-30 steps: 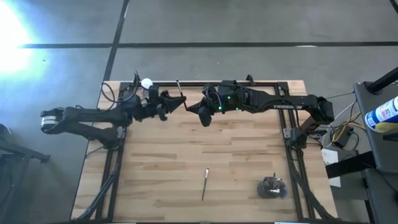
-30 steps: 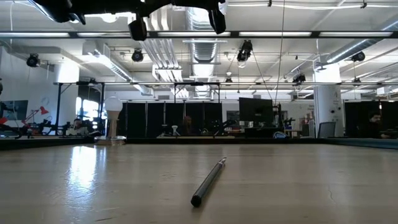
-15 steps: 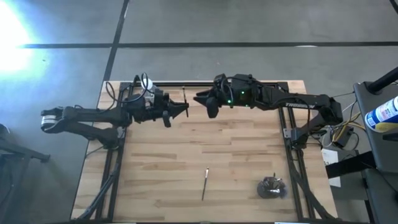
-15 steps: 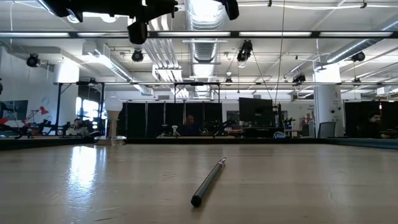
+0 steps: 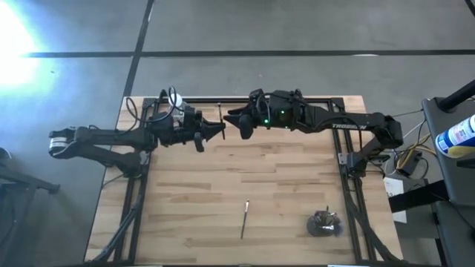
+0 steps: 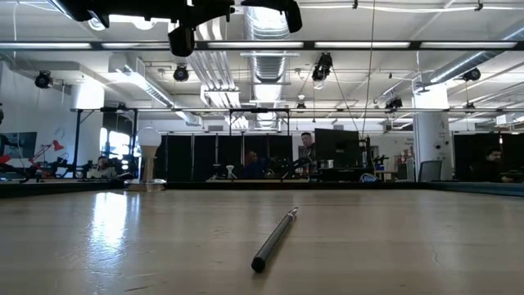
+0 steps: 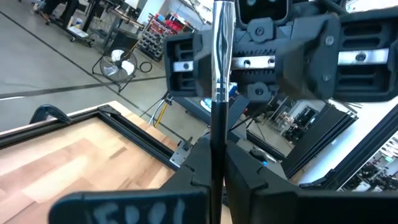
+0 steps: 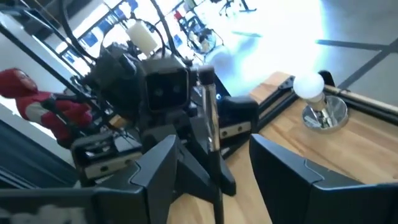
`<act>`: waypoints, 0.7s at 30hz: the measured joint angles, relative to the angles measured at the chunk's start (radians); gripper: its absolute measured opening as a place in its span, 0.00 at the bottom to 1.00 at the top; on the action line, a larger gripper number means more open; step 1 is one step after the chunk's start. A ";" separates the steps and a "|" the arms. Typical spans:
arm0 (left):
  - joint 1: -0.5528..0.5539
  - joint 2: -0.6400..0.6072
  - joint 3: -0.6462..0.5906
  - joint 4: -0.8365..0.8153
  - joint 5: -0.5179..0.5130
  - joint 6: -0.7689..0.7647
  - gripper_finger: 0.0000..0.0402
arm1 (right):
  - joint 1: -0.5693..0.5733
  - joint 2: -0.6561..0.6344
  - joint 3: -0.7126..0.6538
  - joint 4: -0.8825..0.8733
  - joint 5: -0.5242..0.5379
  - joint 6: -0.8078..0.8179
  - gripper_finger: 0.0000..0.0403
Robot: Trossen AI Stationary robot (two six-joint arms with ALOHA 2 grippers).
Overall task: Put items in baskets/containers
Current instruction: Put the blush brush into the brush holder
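Observation:
High over the table's far middle, my left gripper is shut on a thin makeup brush with a dark handle and a silver ferrule. Just to its right, my right gripper faces the brush. It is open, with its fingers apart from the brush. A second dark brush lies flat on the wood near the front, also seen in the low view. The small round dark cup stands at the front right with brushes in it. My left gripper pinches the brush's dark handle between its two fingers. The fingers come level from the table's left and lie across the brush. The brush is lifted well clear of the table. Its ferrule end sticks out past the fingers toward the far edge.
A black metal frame runs along the table's far and side edges. A lamp with a white bulb sits at the far left corner. Bare wood lies between the arms and the front edge.
My right gripper has gone a little toward the far edge and my left a little toward the front, both still high over the table. My right gripper has opened, drawn back to the right, then come in again toward the brush. My left gripper has stayed shut on the brush, which now points more toward the far edge.

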 joint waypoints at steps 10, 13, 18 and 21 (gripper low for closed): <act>0.000 0.000 0.000 -0.001 0.005 0.002 0.04 | -0.014 0.026 0.000 0.033 0.020 0.011 0.45; 0.000 0.000 0.000 -0.002 0.005 0.002 0.04 | -0.014 0.054 0.023 0.035 0.017 0.010 0.45; 0.000 0.000 0.000 -0.012 0.005 0.002 0.04 | -0.018 0.076 0.065 0.013 0.020 -0.011 0.42; 0.000 0.000 0.000 -0.025 0.006 0.002 0.04 | -0.018 0.076 0.071 0.020 0.030 -0.024 0.37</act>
